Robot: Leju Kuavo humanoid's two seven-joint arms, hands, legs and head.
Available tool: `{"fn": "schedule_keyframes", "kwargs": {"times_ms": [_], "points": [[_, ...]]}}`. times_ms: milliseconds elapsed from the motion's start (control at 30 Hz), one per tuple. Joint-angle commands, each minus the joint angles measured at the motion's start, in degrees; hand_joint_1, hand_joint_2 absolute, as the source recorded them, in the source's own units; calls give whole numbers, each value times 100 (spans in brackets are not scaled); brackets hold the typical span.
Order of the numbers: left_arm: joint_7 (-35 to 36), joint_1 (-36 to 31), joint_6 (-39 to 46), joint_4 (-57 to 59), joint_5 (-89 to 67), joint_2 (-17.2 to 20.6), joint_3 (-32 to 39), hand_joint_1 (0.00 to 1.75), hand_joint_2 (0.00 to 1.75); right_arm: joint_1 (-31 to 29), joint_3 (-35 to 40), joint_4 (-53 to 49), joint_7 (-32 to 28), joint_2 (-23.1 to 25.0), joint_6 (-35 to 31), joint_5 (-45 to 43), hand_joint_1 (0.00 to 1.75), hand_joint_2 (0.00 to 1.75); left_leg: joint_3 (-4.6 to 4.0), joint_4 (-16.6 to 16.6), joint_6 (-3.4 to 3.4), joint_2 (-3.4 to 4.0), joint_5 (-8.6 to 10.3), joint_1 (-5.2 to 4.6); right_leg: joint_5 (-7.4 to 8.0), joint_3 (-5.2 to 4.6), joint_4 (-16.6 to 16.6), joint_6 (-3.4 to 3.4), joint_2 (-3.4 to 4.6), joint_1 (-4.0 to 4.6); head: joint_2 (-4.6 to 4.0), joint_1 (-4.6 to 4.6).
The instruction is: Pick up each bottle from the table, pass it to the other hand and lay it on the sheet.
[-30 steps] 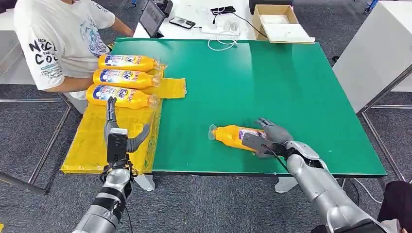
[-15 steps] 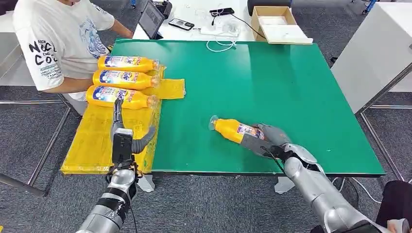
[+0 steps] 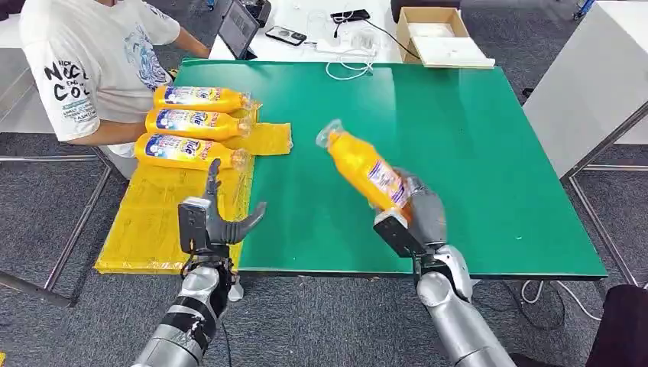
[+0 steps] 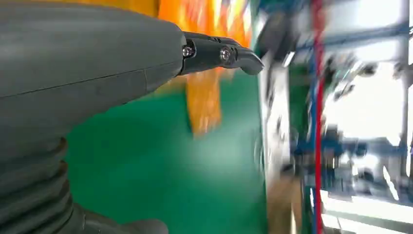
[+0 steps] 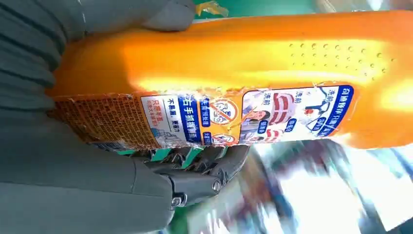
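tilting above the table, orange bottle wrapped in right hand fingers; left hand fingers spread, empty

Right hand grips the orange plastic detergent bottle tilted above the green table — left hand hangs spread over the yellow plastic sheet at the table's left edge, three orange bottles lying behind it.

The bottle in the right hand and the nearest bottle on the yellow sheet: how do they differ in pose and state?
The held bottle is off the green table, tilted up; the nearest sheet bottle lies flat on the yellow sheet. The right hand grips the first near its base; nothing touches the second, and the left hand is apart from it. Both are orange with labels.
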Motion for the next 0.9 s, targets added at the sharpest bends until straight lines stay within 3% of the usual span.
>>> {"fn": "schedule_keyframes", "kwargs": {"times_ms": [33,300,500,600,800,900], "points": [[683,-112,-1446,-333,1126,-138,-527,0,175,409,-1161,-1526,-763,753,-1024,28,175,175,17,7,10,2,-18,-7,-18,20,5,-9,-7,-4,0,2],[937,76,-2788,-799,1990,145,-1024,0,175,329,-741,-568,-1282,750,-659,258,175,175,22,-3,5,15,-17,-11,-10,20,-5,-15,6,-10,0,0],[969,82,-3066,-822,2141,180,-1117,0,175,334,-481,-342,-1341,800,-500,338,175,175,24,-7,6,20,-17,-10,-9,20,-8,-12,12,-9,0,-2],[1005,119,-3228,-858,2170,160,-1288,0,175,244,-18,361,-1380,1054,-245,417,175,175,36,-7,8,31,-23,-8,-10,31,-11,-15,21,-7,0,0],[1096,-48,-3297,-449,2212,66,-1520,0,175,-286,766,1774,-1430,1456,-411,516,175,175,18,-7,3,36,-15,-4,-1,10,-8,-13,27,-4,0,0],[1105,-55,-3259,-412,2200,52,-1538,0,175,-305,797,1840,-1439,1516,-414,520,175,175,9,-6,3,28,-12,-1,-1,3,-7,-9,20,0,0,0]]}}
